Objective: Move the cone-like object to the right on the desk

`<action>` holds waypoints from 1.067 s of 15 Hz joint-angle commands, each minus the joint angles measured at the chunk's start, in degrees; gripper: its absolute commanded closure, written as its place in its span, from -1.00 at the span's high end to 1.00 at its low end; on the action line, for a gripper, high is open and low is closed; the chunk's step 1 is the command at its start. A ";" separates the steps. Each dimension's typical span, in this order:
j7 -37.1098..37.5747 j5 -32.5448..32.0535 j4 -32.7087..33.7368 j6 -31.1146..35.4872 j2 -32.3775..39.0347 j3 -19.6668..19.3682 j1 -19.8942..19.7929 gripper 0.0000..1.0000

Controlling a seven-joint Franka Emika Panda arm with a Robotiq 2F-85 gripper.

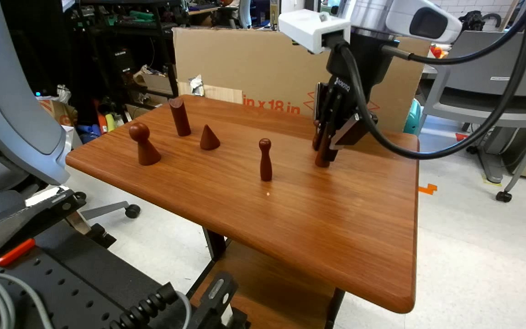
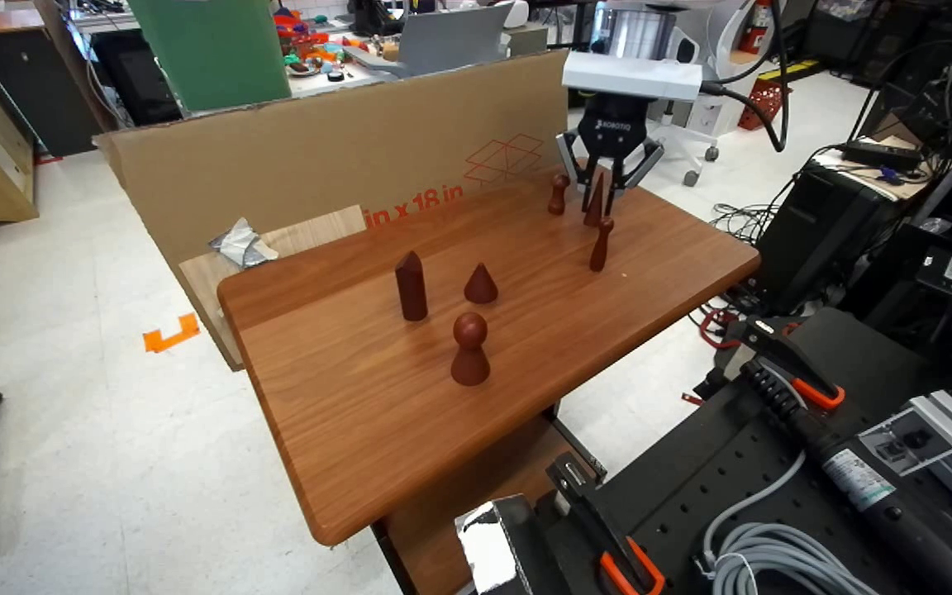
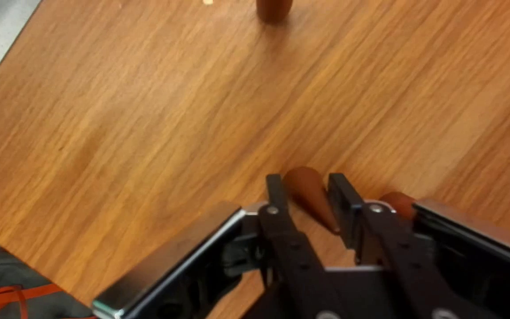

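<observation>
The cone-like object (image 2: 597, 198), tall, slim and reddish-brown, stands between my fingers at the far end of the desk (image 2: 344, 397). In the wrist view the cone-like object (image 3: 309, 192) leans along one finger pad, with its wide base against the other fingertip. My gripper (image 3: 307, 177) is partly open around it, also seen in both exterior views (image 1: 326, 153) (image 2: 598, 211). In an exterior view only the lower end of the cone-like object (image 1: 322, 162) shows below the fingers. I cannot tell whether its base touches the desk.
A knob-topped piece (image 2: 557, 197) stands close beside the gripper. A thin peg (image 1: 265, 164) stands nearby. A short cone (image 1: 209, 139), a pillar (image 1: 180, 118) and a large round-headed piece (image 1: 148, 151) stand further off. A cardboard sheet (image 2: 319, 157) borders one long edge.
</observation>
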 commanded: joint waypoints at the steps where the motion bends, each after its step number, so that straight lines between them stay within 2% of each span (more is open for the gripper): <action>1: -0.02 -0.44 -1.58 -1.17 -2.30 -0.68 1.14 0.24; 4: -5.03 -2.83 -11.77 3.75 -12.58 -0.87 2.88 0.66; 6: -7.47 -6.13 -16.04 6.01 -17.67 -1.16 4.15 0.97; 10: -7.35 -18.16 -25.16 4.87 -30.22 -1.85 7.56 1.00; 11: -8.55 -18.65 -27.34 3.96 -33.49 -0.78 7.33 1.00; 12: -6.61 -16.11 -20.34 3.95 -25.78 -0.48 5.95 1.00; 14: -7.36 -17.31 -24.36 3.75 -30.86 0.08 6.45 1.00; 16: -7.77 -17.63 -26.19 3.76 -32.75 0.22 6.40 1.00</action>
